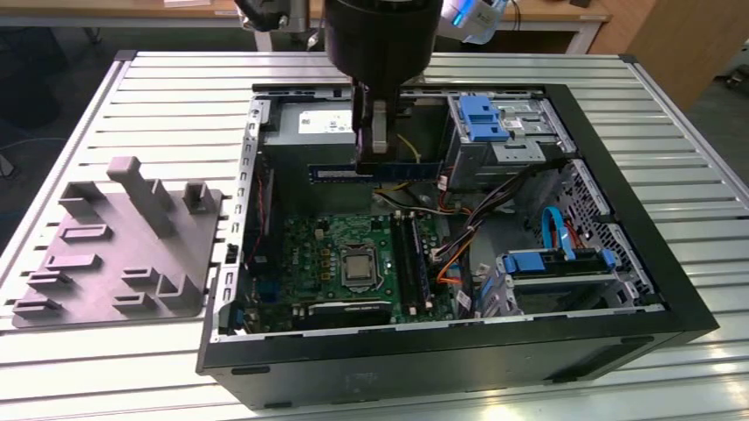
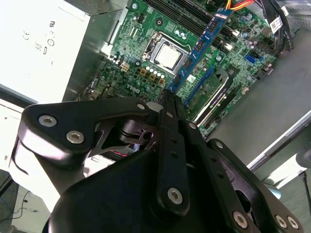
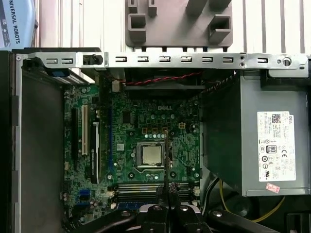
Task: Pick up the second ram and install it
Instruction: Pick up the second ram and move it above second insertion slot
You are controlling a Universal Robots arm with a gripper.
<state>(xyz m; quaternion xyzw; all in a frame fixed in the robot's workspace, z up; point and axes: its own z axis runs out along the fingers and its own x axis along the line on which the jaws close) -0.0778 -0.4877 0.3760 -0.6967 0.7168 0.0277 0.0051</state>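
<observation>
Between the jaws of the gripper [image 1: 374, 160], pinched by its flat faces at mid-length, the second ram [image 2: 198, 48] hangs level over the motherboard [image 3: 146, 121] inside the open computer case [image 1: 445, 368]. Judged light, stiff and thin, with fragile chips and contacts. Count: one ram held, one grey slotted block [image 1: 117, 246] outside.

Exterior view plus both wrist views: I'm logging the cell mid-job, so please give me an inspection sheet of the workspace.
Surface: slatted metal table, carrying an open computer case.
Job's things: second ram held level over the motherboard, not yet in a slot.
Clutter: grey slotted block beside the case, on the exterior view's left.
Grippers: gripper shut on the second ram.
Cables: blue cable and orange wires inside the case.
Surroundings: wooden furniture behind the table.
</observation>
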